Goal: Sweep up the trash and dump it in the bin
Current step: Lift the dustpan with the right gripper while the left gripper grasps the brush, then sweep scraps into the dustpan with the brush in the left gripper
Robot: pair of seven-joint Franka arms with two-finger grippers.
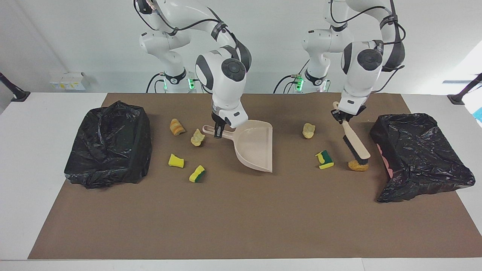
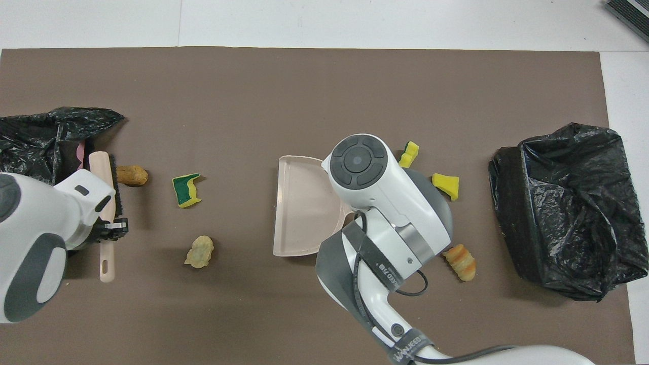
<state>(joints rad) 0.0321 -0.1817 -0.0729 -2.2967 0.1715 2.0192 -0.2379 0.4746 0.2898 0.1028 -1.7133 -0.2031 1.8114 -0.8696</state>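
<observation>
Beside the dustpan [image 1: 254,146], toward the left arm's end, brush [image 1: 356,145] bristles touch a tan scrap [image 1: 357,165]; left gripper [image 1: 342,117] clamps its handle, right gripper [image 1: 218,131] clamps the pan's, whose mouth faces the brush, sponge scrap [image 1: 324,159] between.

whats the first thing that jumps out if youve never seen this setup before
Two white arms each hold a tool over a brown mat: the right gripper is shut on the beige dustpan in the middle of the mat, and the left gripper is shut on the brush, whose bristles touch a tan lump. Yellow and green scraps lie scattered between two black-bagged bins, one at each end.
</observation>
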